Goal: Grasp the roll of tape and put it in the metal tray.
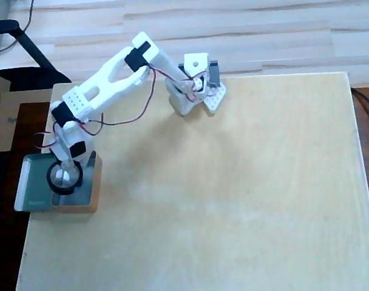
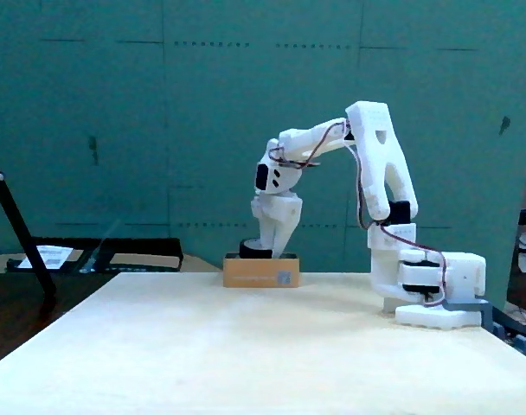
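I can read nothing here. There is a small pale mark on the near wall of the metal tray (image 1: pixel 36 200) in the overhead view, and print on a white sheet (image 2: pixel 45 256) in the fixed view, both too blurred for me to make out.

Hobby lab or workshop: white printed arm (image 2: pixel 380 173) clamped at plywood table's (image 1: pixel 233 200) far edge, teal panel wall (image 2: pixel 159 112) behind.
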Robot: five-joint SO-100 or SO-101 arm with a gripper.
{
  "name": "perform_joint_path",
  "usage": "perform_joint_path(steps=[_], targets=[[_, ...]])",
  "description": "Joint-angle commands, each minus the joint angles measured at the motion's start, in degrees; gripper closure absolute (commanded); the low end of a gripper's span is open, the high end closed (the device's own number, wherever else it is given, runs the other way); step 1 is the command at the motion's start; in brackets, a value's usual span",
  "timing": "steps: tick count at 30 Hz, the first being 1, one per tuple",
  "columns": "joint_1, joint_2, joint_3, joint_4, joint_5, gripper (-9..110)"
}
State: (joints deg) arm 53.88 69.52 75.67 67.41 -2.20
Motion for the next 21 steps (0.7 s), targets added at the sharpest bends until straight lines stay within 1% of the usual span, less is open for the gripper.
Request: perform_joint_path(steps=[1,3,5,12,21], targets=[[0.35,1.14,-2.37,0.53,-1.23,97],[-0.09,1.05,-3.52,1.58,-1.58,92],[-0.09,1.05,-4.92,2.81,-1.58,90],[-0.18,1.14,-12.83,8.88,-1.23,90],[-0.18,1.14,-31.11,23.29,-0.97,90]])
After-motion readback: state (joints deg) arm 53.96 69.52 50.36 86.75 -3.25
